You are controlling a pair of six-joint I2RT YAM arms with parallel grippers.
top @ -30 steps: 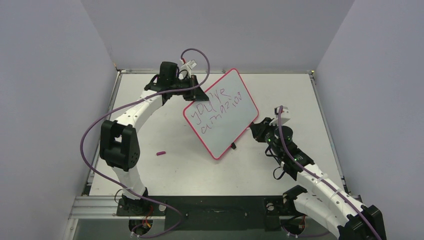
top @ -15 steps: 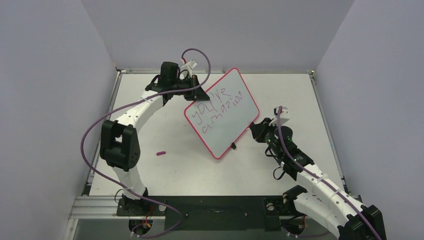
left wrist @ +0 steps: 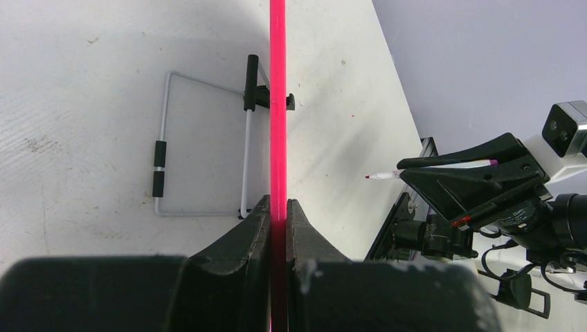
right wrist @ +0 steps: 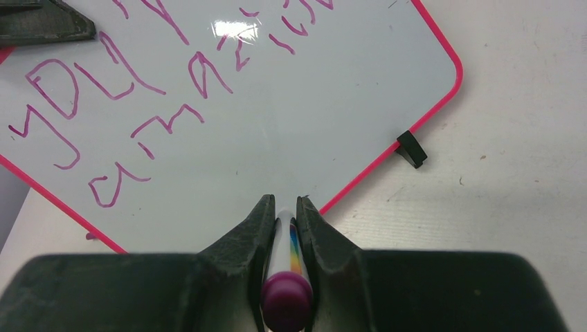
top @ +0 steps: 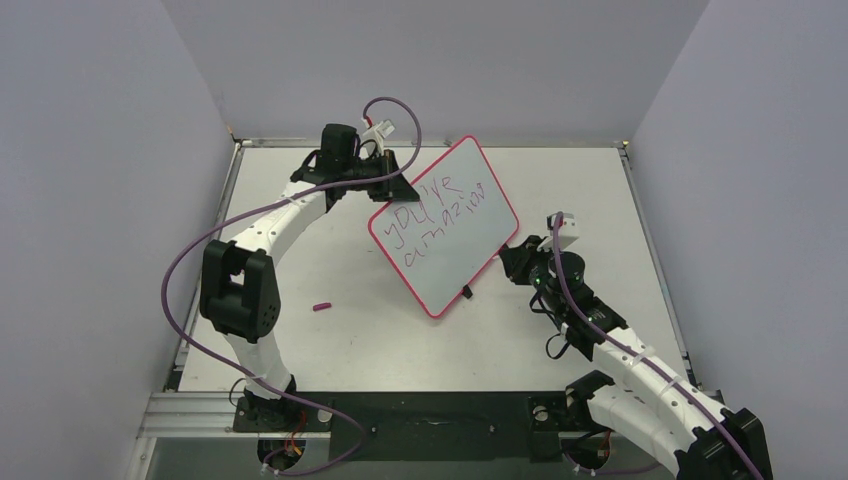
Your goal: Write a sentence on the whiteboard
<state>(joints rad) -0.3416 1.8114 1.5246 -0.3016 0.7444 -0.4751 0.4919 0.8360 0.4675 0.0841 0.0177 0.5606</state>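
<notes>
A small purple piece [top: 321,306] lies alone on the table [top: 330,340], left of centre in the top view. Above and to its right, the left gripper [top: 387,182] pinches the upper left corner of the whiteboard [top: 452,262]. In the left wrist view its fingers are pressed tight against both sides of the red rim. The whiteboard stands tilted in the middle of the top view, one corner down, with a wire stand [left wrist: 166,149] behind it. The sentence [top: 440,215] runs in two purple lines across its upper half, roughly "you're amazin". Just right of the whiteboard's lower edge, the right gripper [top: 514,262] is clamped on a pen [right wrist: 287,242]. In the left wrist view the pen's tip points at the whiteboard's face but stands clear of it.
</notes>
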